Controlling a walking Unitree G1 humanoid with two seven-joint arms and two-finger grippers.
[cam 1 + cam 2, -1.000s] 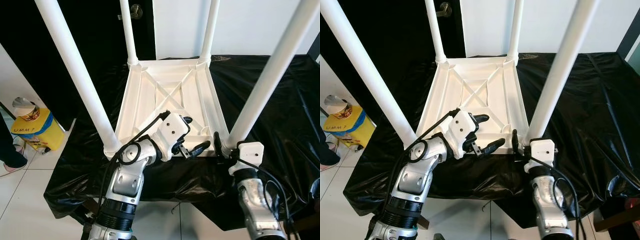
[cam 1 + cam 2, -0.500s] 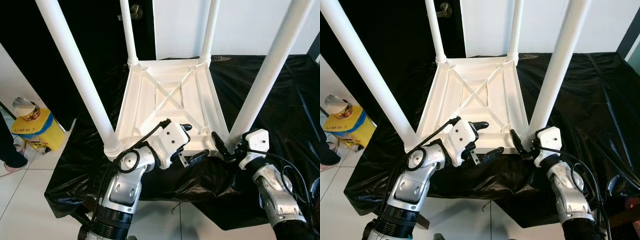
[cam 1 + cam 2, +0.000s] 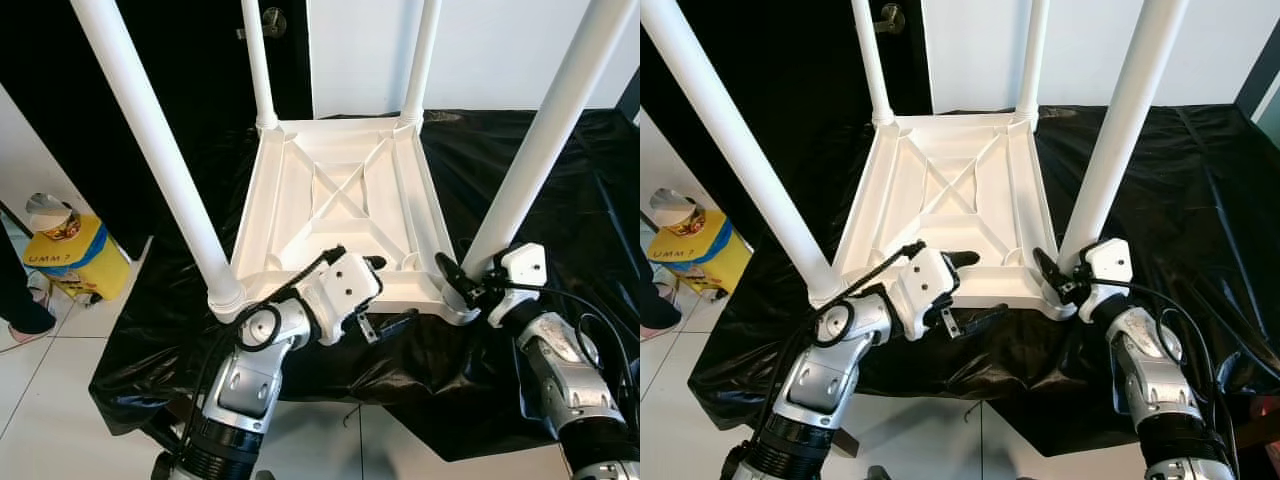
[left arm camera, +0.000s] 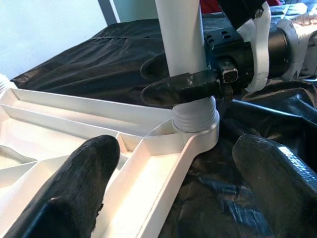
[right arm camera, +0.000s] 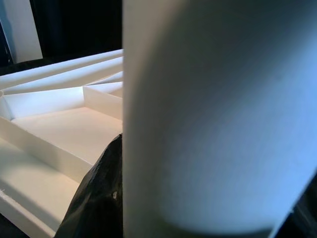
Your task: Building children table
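The white children's table [image 3: 340, 190] lies upside down on a black sheet, its four legs pointing up. My left gripper [image 3: 386, 292] is open and straddles the near rim of the tabletop, one finger inside the frame and one outside; the left wrist view shows both fingers [image 4: 84, 188] wide apart. My right gripper [image 3: 462, 268] clasps the base of the near-right leg [image 3: 540, 130], just above its screw collar [image 4: 194, 119]. In the right wrist view that leg [image 5: 213, 114] stands between the fingers.
The black plastic sheet [image 3: 560, 200] covers the low work surface and hangs over its front edge. A yellow container [image 3: 70, 262] stands on the white tile floor at the left, with a person's shoe [image 3: 20, 318] beside it. A dark door [image 3: 200, 60] is behind.
My right gripper has turned at the base of the table's near-right leg. My left gripper has dropped slightly toward the near rim.
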